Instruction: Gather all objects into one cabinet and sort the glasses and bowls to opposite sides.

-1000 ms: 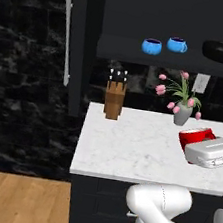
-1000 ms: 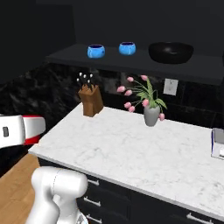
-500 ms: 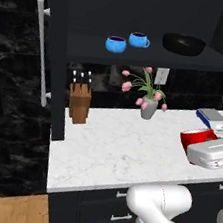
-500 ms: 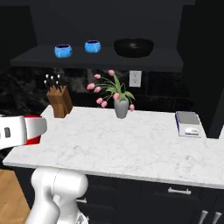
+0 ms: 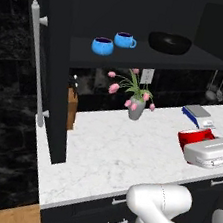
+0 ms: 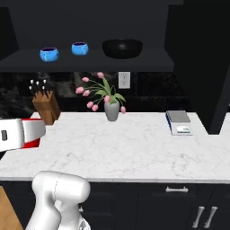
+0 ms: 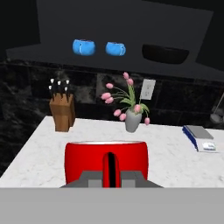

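Observation:
My gripper [image 7: 110,174] is shut on the red mug [image 7: 105,161], holding it by its handle just above the white marble counter [image 7: 166,157]. From the left base view the red mug [image 5: 194,138] sits partly behind the white hand at the right edge. In the open black cabinet, a dark shelf [image 5: 157,58] carries a round blue cup [image 5: 102,46], a blue handled mug [image 5: 125,40] and a wide black bowl [image 5: 169,42]. The cabinet door [image 5: 58,75] stands open at the left, with its long silver bar handle [image 5: 34,61].
On the counter stand a grey vase of pink tulips [image 6: 111,108], a wooden knife block [image 6: 45,105] and a small scale [image 6: 179,122]. Utensils [image 5: 222,87] hang at the far right. Dark drawers [image 6: 179,202] run below the counter.
The whole picture has shifted, so the base has moved; the shelf and vase now sit nearer the middle. The red mug stays in the shut gripper.

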